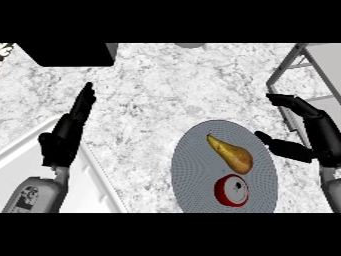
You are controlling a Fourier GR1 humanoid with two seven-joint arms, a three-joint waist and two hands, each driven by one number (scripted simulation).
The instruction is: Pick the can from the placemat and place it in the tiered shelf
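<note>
Red and white, the can (232, 190) lies near the close end of the grey round placemat (195, 165), its end turned up toward us. Our right hand (317, 135) hovers up and to the right of it, well apart from the can, with the thumb reaching over the placemat's right rim and the fingers bent but holding nothing. We see clear space between the thumb and the can.

A yellow-brown pear (230, 153) rests on the placemat too, just above the can, stem end pointing up-left. The two nearly touch.

Behind our right hand stands the shelf (328, 75), a grey wire frame with pale tiers, at the right edge of the marble counter (165, 95). We see nothing on the tiers that show.

Our left hand (69, 132) rests at the left, fingers straight and pointing up, over the rim of a white tray (99, 185) in the lower left corner.

A black box (66, 53) sits at the far edge, upper left. The counter between the placemat, the box and the shelf is bare marble.
</note>
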